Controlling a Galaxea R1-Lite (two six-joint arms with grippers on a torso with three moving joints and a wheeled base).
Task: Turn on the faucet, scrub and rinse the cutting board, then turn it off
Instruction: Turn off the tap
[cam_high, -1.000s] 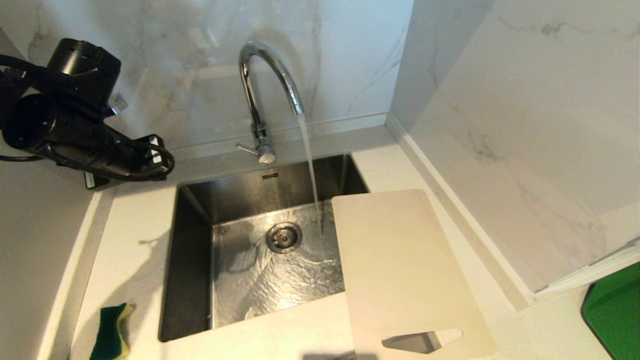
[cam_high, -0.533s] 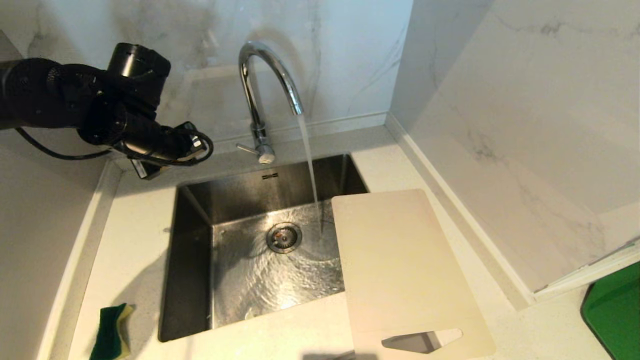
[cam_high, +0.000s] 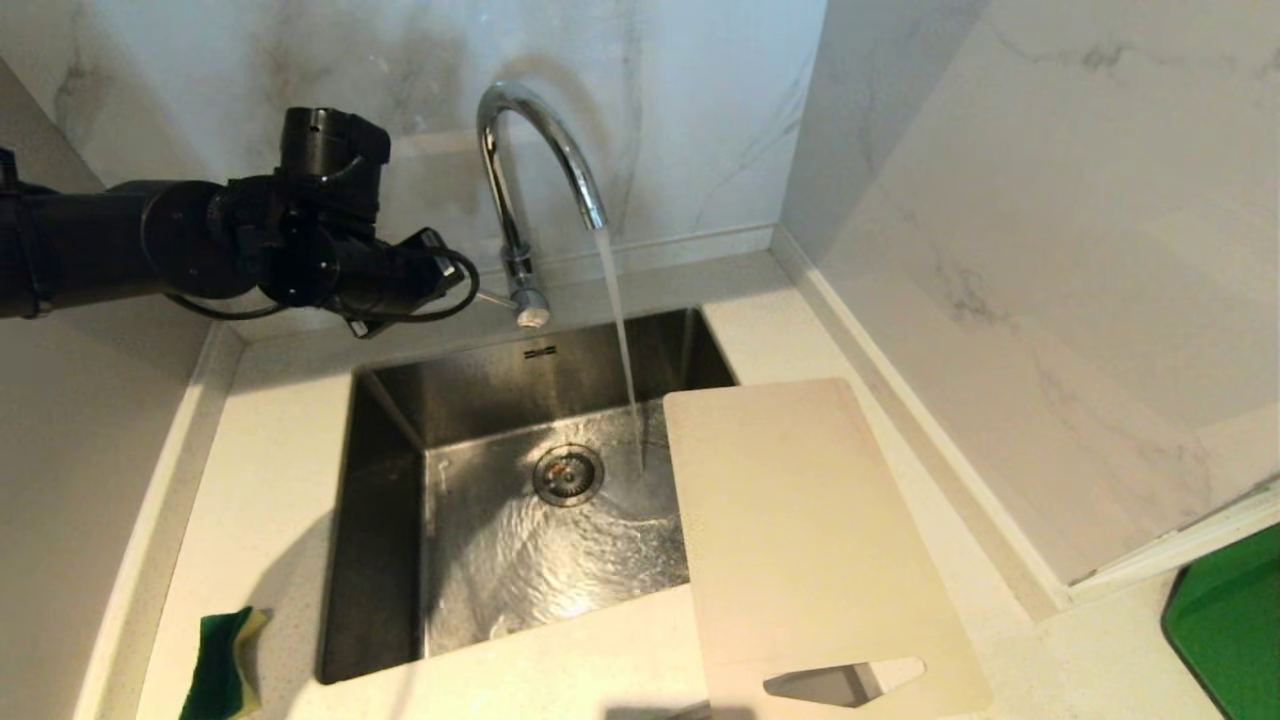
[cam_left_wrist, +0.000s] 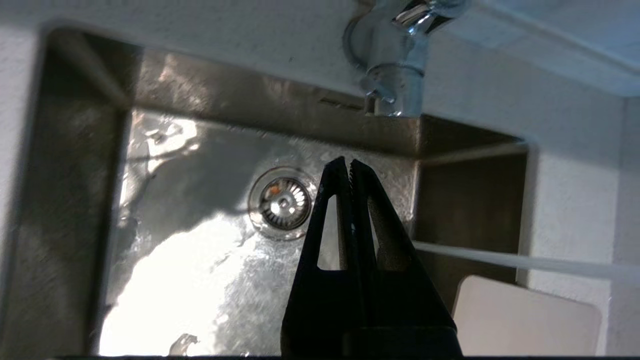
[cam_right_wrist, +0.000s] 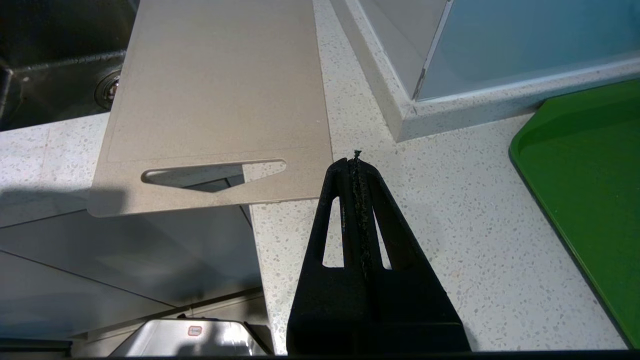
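Observation:
The chrome faucet (cam_high: 530, 160) stands behind the sink with water running from its spout into the basin. Its thin lever (cam_high: 492, 297) sticks out to the left at the base. My left gripper (cam_left_wrist: 348, 162) is shut and empty; it hangs just left of that lever, over the sink's back edge, with the faucet base (cam_left_wrist: 395, 75) close ahead. The beige cutting board (cam_high: 800, 540) lies flat across the sink's right rim and the counter, handle cutout toward me. My right gripper (cam_right_wrist: 355, 160) is shut and empty, high over the counter beside the board's (cam_right_wrist: 220, 85) handle end.
A green and yellow sponge (cam_high: 222, 665) lies on the counter at the front left. The steel sink (cam_high: 385, 560) has a drain (cam_high: 568, 474) in its wet floor. A green tray (cam_high: 1225, 630) sits at the far right. Marble walls close the back and right.
My left arm has swung rightward from the left wall to just beside the faucet's lever. Water keeps running; the board and sponge have not moved.

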